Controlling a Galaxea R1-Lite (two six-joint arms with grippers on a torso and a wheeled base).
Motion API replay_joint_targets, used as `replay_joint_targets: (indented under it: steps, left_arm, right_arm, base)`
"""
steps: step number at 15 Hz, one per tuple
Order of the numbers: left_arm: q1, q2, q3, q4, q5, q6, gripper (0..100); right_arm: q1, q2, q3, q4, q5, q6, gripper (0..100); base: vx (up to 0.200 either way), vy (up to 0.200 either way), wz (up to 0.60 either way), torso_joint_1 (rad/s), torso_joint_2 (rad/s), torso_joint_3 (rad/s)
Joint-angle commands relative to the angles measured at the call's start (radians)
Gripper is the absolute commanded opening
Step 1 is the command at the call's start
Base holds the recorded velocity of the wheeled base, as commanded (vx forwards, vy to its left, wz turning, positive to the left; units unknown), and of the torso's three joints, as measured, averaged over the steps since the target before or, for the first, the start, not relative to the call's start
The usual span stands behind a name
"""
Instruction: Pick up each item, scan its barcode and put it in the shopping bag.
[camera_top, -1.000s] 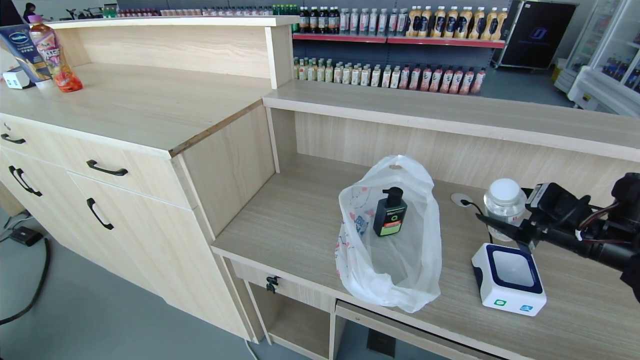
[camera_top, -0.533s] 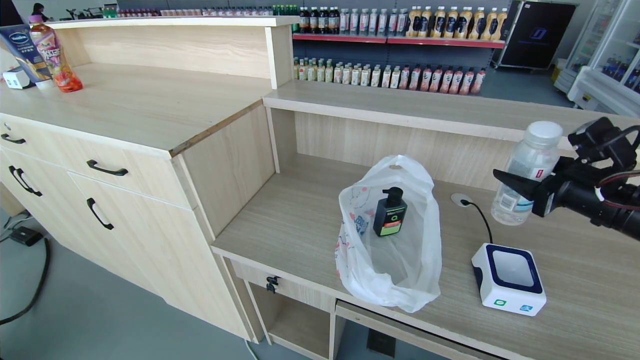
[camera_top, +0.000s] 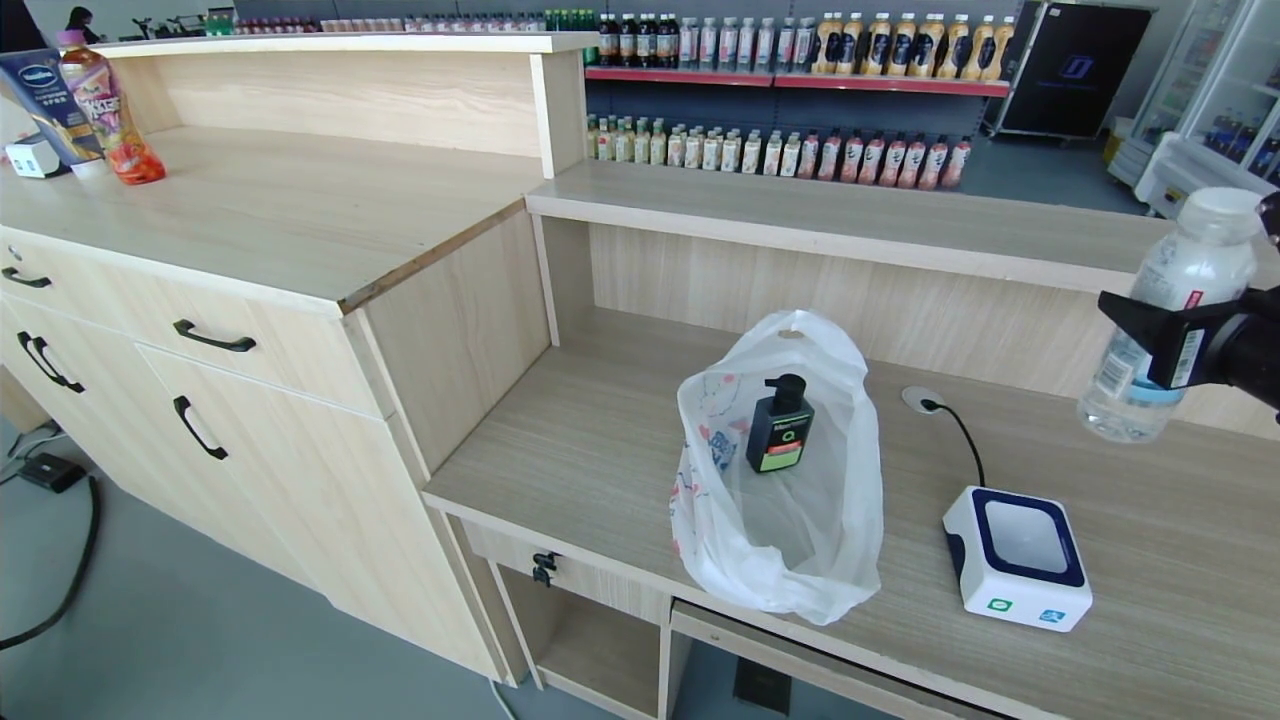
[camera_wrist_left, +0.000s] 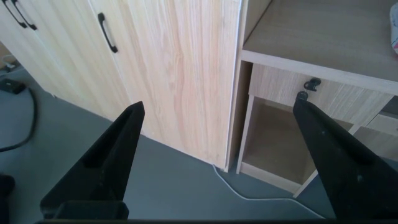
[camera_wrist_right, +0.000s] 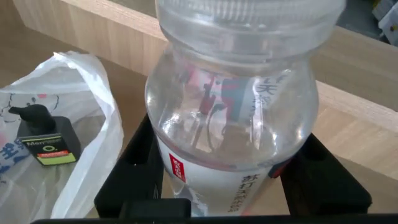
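At the right edge of the head view, the frame cuts off the right gripper (camera_top: 1160, 335), whose dark finger hides the middle of the water bottle (camera_top: 1190, 262). Labels on the shelf bottles (camera_top: 780, 150), top centre, are too small to read.

blk left hand (camera_wrist_left: 214, 162), wedge-shaped fingers (camera_wrist_left: 99, 165)

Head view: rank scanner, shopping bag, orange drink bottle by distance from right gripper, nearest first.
From the right gripper, holding the clear bottle:
1. Scanner, on the counter, just below-left.
2. Shopping bag, mid-counter, further left.
3. Orange drink bottle, far-left upper counter.
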Motion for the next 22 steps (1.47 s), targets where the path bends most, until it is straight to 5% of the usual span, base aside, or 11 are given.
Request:
replay_joint_targets:
  steps: [1, 5, 9, 14, 17, 22]
  left_arm:
    - [0.0, 0.0, 0.0, 0.001, 0.0, -0.001, 100]
    - [0.0, 0.0, 0.0, -0.001, 0.0, -0.001, 100]
    - [0.0, 0.0, 0.0, 0.001, 0.0, 0.001, 100]
    - [0.0, 0.0, 0.0, -0.001, 0.0, 0.001, 100]
    - [0.0, 0.0, 0.0, -0.001, 0.0, -0.001, 100]
    - [0.0, 0.0, 0.0, 0.001, 0.0, 0.001, 100]
  right_arm:
    - [0.009, -0.038, 0.018, -0.004, -0.001, -0.014, 0]
    - [0.05, -0.052, 0.043, -0.008, 0.0, -0.092, 0]
    - [0.161, -0.079, 0.007, -0.004, 0.01, 0.003, 0]
    - [0.199, -0.048, 0.093, 0.0, 0.218, 0.114, 0]
    - [0.201, 0.05, 0.135, -0.011, 0.25, 0.123, 0]
    - [0.205, 0.251, 0.162, -0.229, 0.253, 0.12, 0]
  base:
    - [0.0, 0.0, 0.0, 0.0, 0.0, 0.0]
    - [0.0, 0.0, 0.3, 0.004, 0.0, 0.0]
    - [0.0, 0.0, 0.45, -0.002, 0.0, 0.005]
    - [0.0, 0.0, 0.0, 0.0, 0.0, 0.0]
    - [0.0, 0.0, 0.0, 0.0, 0.0, 0.0]
    - [0.0, 0.0, 0.0, 0.0, 0.0, 0.0]
